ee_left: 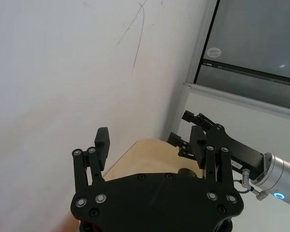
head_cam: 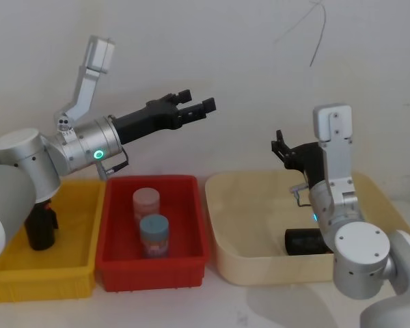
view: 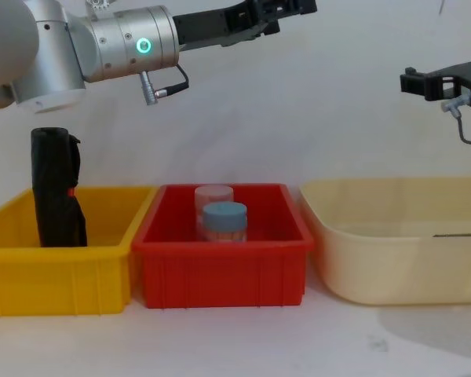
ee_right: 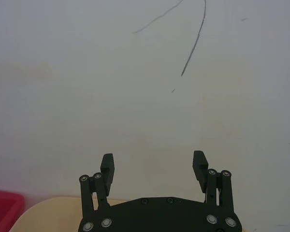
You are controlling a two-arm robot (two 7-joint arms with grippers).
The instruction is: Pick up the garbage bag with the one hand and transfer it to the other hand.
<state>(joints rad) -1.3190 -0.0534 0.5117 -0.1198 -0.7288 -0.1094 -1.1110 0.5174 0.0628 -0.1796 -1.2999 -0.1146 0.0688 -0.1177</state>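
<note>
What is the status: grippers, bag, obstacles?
Left gripper open, empty, above red bin. Right gripper open, empty, above cream tub. Garbage bag lies in that tub, partly behind right arm.

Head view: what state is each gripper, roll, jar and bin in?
Left gripper: open, empty, raised over the red plastic bin.
Right gripper: open, empty, over the beige plastic tub.
Black plastic roll: lying in the tub.
Second black roll: upright in the yellow plastic bin.
Two lidded plastic jars: upright, closed, in the red bin.

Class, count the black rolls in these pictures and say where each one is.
2. The upright roll stands in the yellow bin; the lying roll is in the beige tub, partly hidden by the right arm.
</note>
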